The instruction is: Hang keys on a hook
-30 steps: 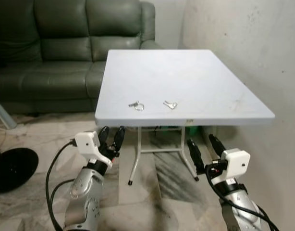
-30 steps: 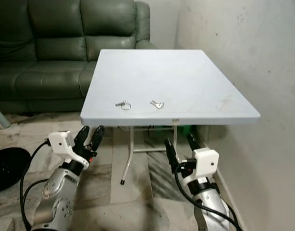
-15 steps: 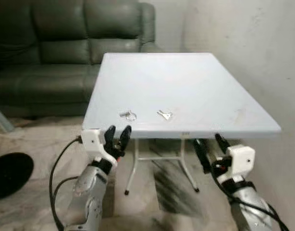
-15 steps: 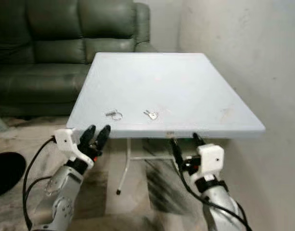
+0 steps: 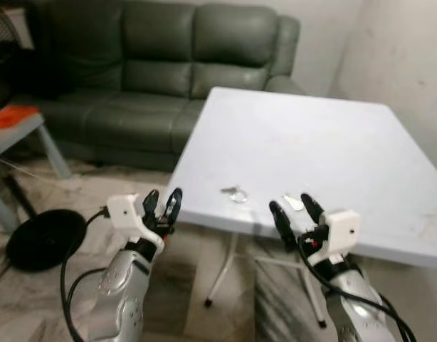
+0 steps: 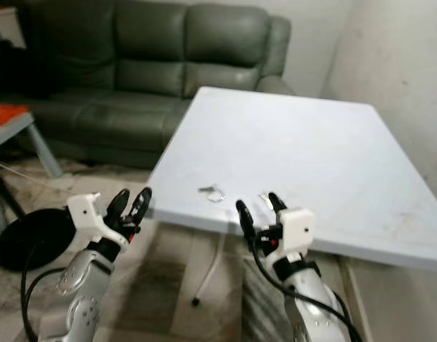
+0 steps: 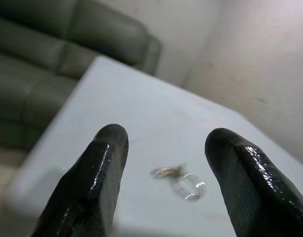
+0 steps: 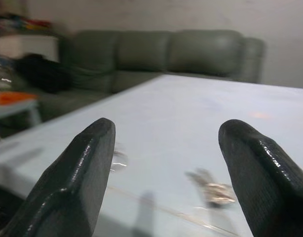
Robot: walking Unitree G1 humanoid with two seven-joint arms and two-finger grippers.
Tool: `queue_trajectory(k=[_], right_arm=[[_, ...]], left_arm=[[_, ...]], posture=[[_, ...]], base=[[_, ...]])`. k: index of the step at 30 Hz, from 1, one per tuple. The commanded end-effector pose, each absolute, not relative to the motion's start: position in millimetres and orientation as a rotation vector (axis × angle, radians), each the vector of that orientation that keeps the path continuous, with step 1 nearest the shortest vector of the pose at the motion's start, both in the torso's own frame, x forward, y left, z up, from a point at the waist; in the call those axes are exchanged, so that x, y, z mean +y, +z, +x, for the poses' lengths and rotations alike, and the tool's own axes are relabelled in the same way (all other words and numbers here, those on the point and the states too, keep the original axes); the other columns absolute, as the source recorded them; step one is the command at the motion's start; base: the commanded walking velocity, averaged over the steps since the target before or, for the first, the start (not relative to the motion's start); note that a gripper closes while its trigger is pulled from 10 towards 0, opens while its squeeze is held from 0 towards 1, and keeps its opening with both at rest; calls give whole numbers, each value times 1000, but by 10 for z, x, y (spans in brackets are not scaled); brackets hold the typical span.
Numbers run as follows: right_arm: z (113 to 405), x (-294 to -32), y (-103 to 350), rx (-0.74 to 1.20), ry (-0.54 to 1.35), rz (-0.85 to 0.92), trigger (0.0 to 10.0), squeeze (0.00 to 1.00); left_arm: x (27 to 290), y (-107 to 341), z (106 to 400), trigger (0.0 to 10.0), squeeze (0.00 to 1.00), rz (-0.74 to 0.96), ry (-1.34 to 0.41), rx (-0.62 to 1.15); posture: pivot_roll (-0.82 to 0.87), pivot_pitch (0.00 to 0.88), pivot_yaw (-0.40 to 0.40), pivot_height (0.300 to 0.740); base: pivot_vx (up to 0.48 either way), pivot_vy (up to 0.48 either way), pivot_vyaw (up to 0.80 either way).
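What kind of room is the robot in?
Probably a living room at home: there is a big green sofa, a white folding table with keys on it, and a marble-look floor.

Three keys (image 5: 236, 193) (image 5: 292, 203) lie near the table (image 5: 332, 142) front edge, sofa (image 5: 169, 78) behind.

The keys (image 8: 213, 186) are blurred; the table (image 5: 389, 164) is cut off at the edge.

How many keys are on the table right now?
3: a key on a ring near the table's front edge, and a pair of keys beside it, by the right gripper.
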State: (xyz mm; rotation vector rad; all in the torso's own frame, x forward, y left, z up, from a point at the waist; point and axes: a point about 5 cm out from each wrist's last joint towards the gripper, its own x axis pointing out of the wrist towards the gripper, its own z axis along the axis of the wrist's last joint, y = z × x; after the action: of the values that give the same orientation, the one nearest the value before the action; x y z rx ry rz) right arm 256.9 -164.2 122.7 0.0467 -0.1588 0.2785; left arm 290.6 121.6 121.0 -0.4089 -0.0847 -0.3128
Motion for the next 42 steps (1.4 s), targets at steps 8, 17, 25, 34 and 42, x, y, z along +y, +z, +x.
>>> queue_trajectory(k=[8, 17, 25, 34, 42], right_arm=[[2596, -1603, 1312, -182, 290, 55, 10000, 0], [2606, -1607, 1321, -178, 297, 50, 10000, 0], [2619, -1614, 1292, -145, 315, 4, 10000, 0], [2713, -1750, 1290, -106, 353, -58, 10000, 0], [2827, -1794, 1315, -85, 467, -139, 10000, 0]], left_arm=[[1225, 1254, 2904, 10000, 0, -423, -295, -99], [1217, 1258, 2906, 10000, 0, -431, -290, -97], [1200, 1249, 2899, 10000, 0, -419, -287, -95], [1037, 1183, 2830, 10000, 0, -296, -440, -49], [858, 1114, 2676, 10000, 0, -209, -566, -34]], posture=[[-51, 0, -37, 740], [-52, 0, -40, 740], [-54, 0, -39, 740], [-58, 5, -41, 740], [-63, 16, -42, 740]], base=[[332, 0, 0], [332, 0, 0], [79, 0, 0], [0, 0, 0], [0, 0, 0]])
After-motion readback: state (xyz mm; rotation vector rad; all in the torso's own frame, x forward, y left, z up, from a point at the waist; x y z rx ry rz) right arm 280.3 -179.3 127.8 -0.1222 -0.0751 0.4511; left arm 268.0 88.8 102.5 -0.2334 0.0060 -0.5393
